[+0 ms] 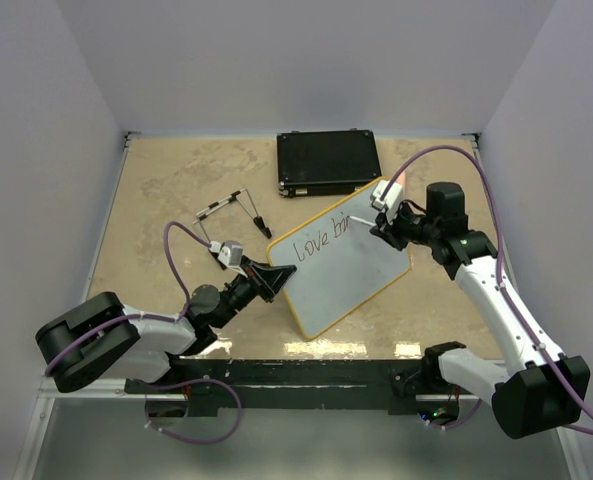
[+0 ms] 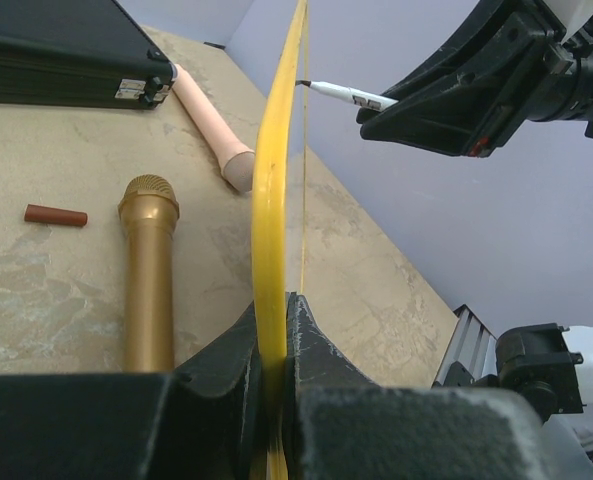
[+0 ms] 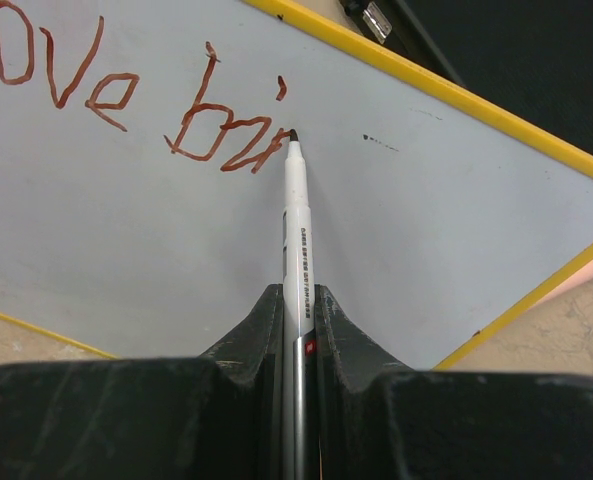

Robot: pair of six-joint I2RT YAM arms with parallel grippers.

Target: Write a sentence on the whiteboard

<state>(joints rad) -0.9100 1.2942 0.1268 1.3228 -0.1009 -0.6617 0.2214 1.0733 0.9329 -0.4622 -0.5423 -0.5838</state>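
The whiteboard (image 1: 348, 270), yellow-framed, sits slanted at mid-table. My left gripper (image 1: 274, 280) is shut on the board's left edge; in the left wrist view the yellow frame (image 2: 269, 200) runs edge-on between the gripper's (image 2: 276, 325) jaws. My right gripper (image 1: 381, 226) is shut on a white marker (image 3: 296, 215). The marker's tip touches the board (image 3: 426, 210) at the end of the writing. The sentence (image 1: 321, 238) reads "Love bir" in red-brown strokes (image 3: 221, 130). The marker (image 2: 351, 95) also shows past the board's edge.
A black case (image 1: 328, 162) lies at the back, just beyond the board's far corner. Thin black-and-white sticks (image 1: 228, 206) lie to the back left. Beneath the board rest a gold microphone (image 2: 148, 270), a pink handle (image 2: 208, 115) and a small red cap (image 2: 56, 214).
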